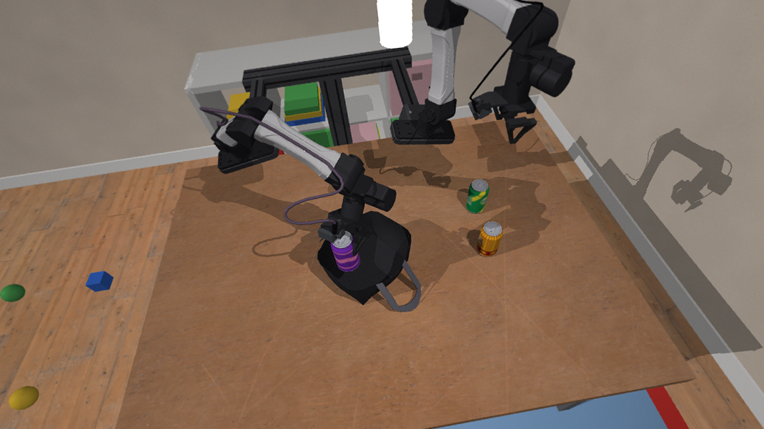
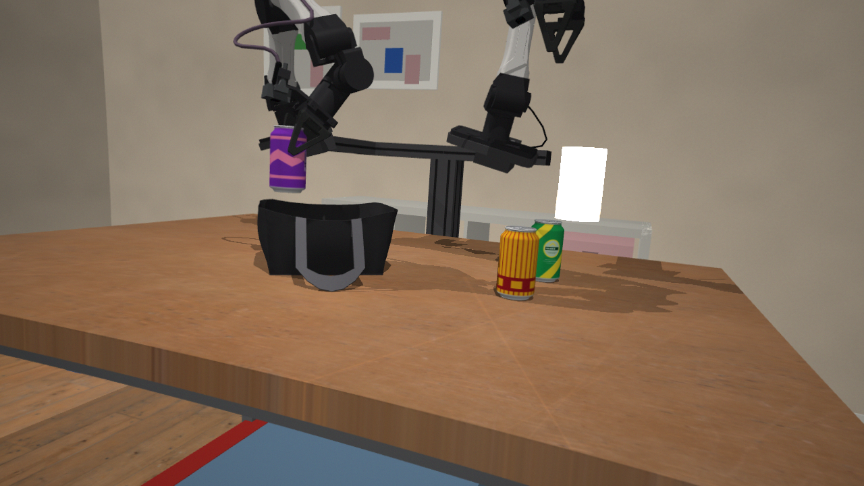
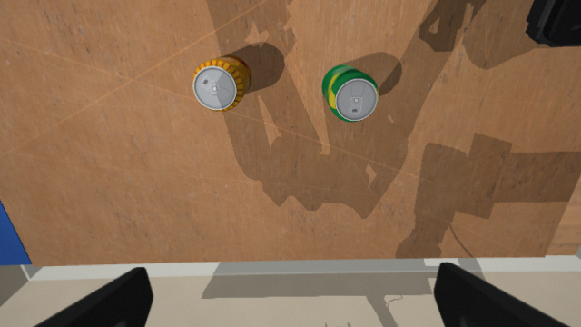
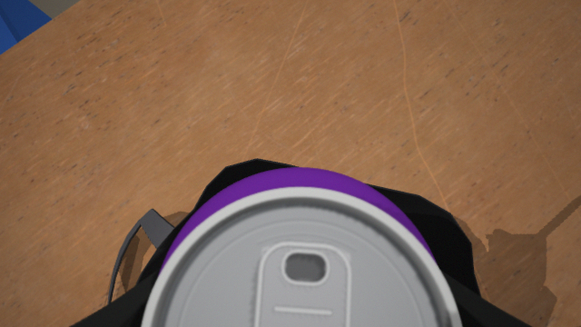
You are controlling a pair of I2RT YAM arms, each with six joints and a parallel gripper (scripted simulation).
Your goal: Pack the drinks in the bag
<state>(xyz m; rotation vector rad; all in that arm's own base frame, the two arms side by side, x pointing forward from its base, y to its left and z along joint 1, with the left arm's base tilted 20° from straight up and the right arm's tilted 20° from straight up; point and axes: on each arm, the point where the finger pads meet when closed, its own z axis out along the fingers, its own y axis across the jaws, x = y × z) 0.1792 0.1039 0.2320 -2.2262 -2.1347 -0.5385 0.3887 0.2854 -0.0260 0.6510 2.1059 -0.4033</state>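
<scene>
My right gripper (image 1: 346, 241) (image 2: 291, 142) is shut on a purple can (image 1: 346, 257) (image 2: 287, 172) (image 4: 300, 178). It holds the can upright above the rim of the black canvas bag (image 1: 402, 242) (image 2: 277, 241) (image 4: 449, 236), toward the left side in the top and exterior views. The bag stands with its walls up; part of its interior is hidden by the can and gripper. An orange can (image 1: 489, 240) (image 2: 516, 262) (image 3: 215, 88) and a green can (image 1: 476, 197) (image 2: 551, 250) (image 3: 356, 100) stand upright on the table, apart from the bag. My left gripper (image 1: 521, 131) (image 3: 292, 278) is open, empty and raised behind them.
A grey handle (image 1: 407, 305) (image 2: 331, 282) hangs outside the bag's front wall and reaches the wooden table (image 1: 326, 374) (image 2: 422, 350). The orange can is nearer the table's front edge than the green can. A wall (image 1: 710, 78) rises beyond the table's right side.
</scene>
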